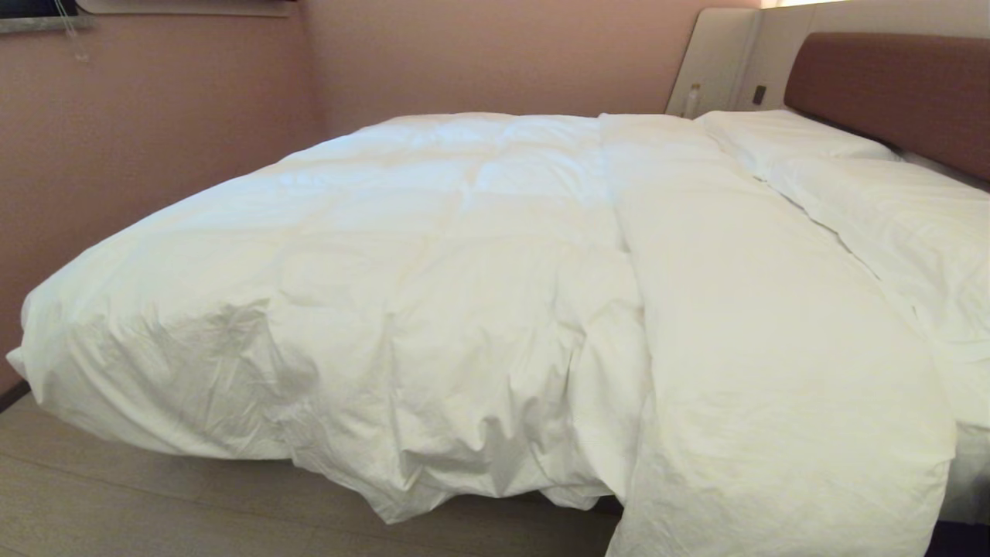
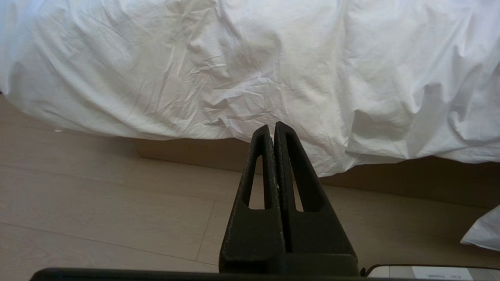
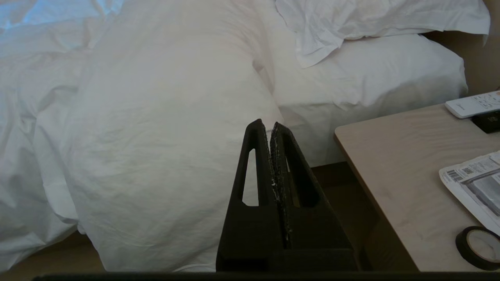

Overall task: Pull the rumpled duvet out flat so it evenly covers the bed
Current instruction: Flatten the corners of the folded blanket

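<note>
The duvet [image 1: 479, 294] is seen across most of the head view, spread over the bed [image 1: 889, 85] from the upper centre down to the lower edge, where its crumpled hem hangs over the side towards the floor [image 1: 116, 503]. A long fold runs through it from upper centre to lower right. Two pillows [image 1: 851, 170] lie at the right of the frame, below the brown headboard. Neither arm is shown in the head view. In the left wrist view the left gripper [image 2: 272, 127] is seen at lower centre, its jaws pressed together with nothing between them, apart from the duvet's hanging hem [image 2: 250, 78], which fills the upper half; pale floor boards fill the lower left. In the right wrist view the right gripper [image 3: 266, 125] sits at lower centre, jaws likewise closed and empty, before the duvet's folded edge [image 3: 156, 136]. A table [image 3: 394, 171] occupies the lower right, bearing a remote [image 3: 470, 104], a printed paper [image 3: 474, 181] and a tape roll [image 3: 478, 246].
</note>
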